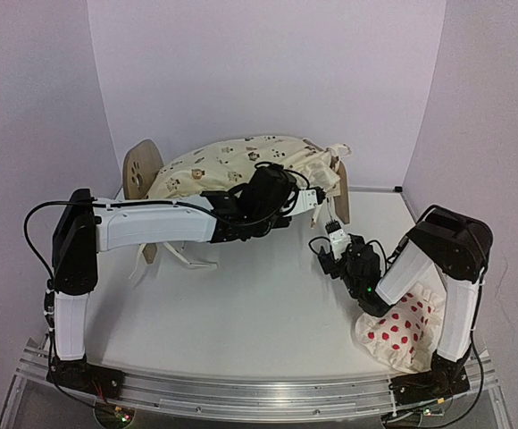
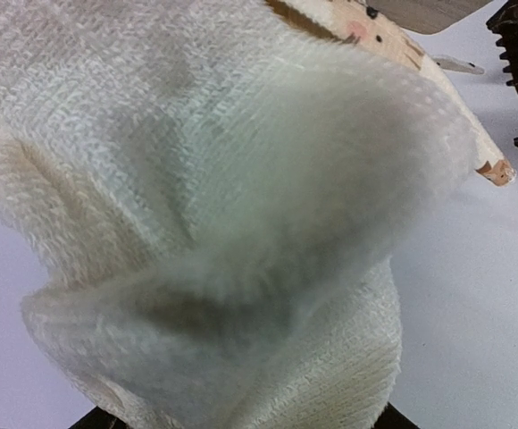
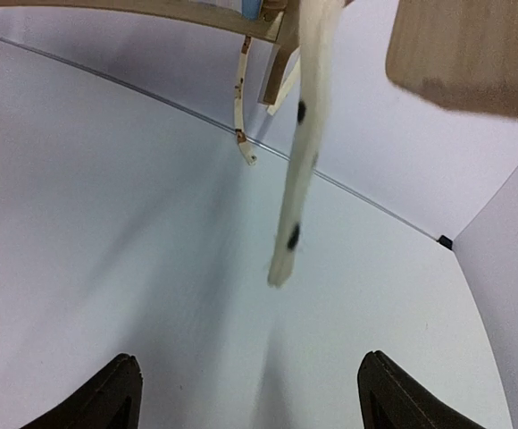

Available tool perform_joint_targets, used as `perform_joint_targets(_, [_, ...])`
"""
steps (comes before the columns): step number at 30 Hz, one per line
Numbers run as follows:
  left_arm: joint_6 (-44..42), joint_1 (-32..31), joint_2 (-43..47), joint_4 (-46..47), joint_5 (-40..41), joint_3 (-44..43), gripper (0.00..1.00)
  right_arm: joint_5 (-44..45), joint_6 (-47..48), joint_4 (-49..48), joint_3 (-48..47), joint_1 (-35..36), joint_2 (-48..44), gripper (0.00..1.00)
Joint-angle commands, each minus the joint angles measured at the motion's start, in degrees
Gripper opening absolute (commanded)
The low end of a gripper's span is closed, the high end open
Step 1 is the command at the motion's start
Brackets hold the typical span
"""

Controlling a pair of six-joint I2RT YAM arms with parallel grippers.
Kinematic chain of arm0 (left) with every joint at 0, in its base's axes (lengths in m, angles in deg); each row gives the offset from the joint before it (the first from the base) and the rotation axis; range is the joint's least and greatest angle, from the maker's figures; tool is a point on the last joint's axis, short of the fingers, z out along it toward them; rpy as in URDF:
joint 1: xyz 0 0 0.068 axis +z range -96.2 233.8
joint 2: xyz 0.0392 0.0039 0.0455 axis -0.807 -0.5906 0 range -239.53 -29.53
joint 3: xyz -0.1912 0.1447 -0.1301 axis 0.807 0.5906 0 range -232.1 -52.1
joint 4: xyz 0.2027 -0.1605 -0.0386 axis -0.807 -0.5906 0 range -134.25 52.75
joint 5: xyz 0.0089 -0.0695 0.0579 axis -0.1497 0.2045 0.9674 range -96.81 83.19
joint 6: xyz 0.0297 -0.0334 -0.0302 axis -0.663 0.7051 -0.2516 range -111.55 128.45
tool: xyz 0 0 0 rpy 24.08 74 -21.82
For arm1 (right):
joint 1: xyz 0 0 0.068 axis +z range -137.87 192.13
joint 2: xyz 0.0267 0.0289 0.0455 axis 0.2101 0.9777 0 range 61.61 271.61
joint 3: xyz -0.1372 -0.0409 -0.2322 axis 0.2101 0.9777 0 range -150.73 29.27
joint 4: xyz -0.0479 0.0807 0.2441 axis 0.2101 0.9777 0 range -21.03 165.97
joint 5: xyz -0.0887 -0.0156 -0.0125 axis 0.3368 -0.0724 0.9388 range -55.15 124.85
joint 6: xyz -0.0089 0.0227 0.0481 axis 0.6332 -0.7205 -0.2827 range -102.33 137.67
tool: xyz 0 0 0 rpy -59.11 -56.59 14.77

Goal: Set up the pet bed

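**Lilac walls, white bench: cushion clamped over the bed**

Pale lilac walls close in a white bench [image 1: 241, 313] on three sides. Seen from above, the bed [image 1: 141, 170] stands at the bench's 11 to 12 o'clock, close to the back wall. Its rounded end at 11 o'clock stands clear of the cushion. White ties [image 1: 186, 259] lie on the bench just in front of that end.

The cushion [image 1: 232, 161] is heaped across the top of the frame from end to end and hides the base. The left arm reaches in from 8 o'clock to the cushion's near right edge. There the left end effector [image 1: 305, 201] is clamped on the cushion. Its wrist view is filled with bunched cream fleece, and only the finger tips show at the bottom edge.

At 1 o'clock the right end board [image 1: 342, 198] stands partly behind the cushion's knotted corner.

The right end effector [image 1: 326, 243] is just right of the bench's middle, near that end of the bed and pointing toward 12 o'clock. Its fingers [image 3: 121, 393] are wide apart with only bare bench between them. In its wrist view a cream strap [image 3: 296, 179] with dark dots hangs down from above, beside a wooden rail [image 3: 134, 9]. Whether the strap's tip touches the bench cannot be told.

At 4 o'clock the pillow [image 1: 402, 331] lies on the bench under the right arm, just beside its base.
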Motion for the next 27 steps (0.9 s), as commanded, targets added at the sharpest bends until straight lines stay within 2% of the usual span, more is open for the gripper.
perform_joint_targets(1, [1.0, 0.2, 6.6, 18.0, 3.1, -6.0, 0.43, -1.8, -0.1, -1.9, -4.4, 0.3, -1.7, 0.85])
perform_joint_targets(12, [1.1, 0.3, 7.2, 17.8, 2.8, -6.2, 0.43, -3.6, 1.5, -2.0, -11.1, -0.2, 1.2, 0.81])
perform_joint_targets(20, [1.5, 0.3, 7.7, 17.6, 2.8, -5.8, 0.43, -1.5, 4.0, -1.9, -16.1, -0.3, 3.3, 0.77])
perform_joint_targets(27, [1.6, 0.3, 7.8, 17.5, 2.9, -5.6, 0.43, -0.1, 4.5, -1.9, -18.2, -0.3, 4.0, 0.56])
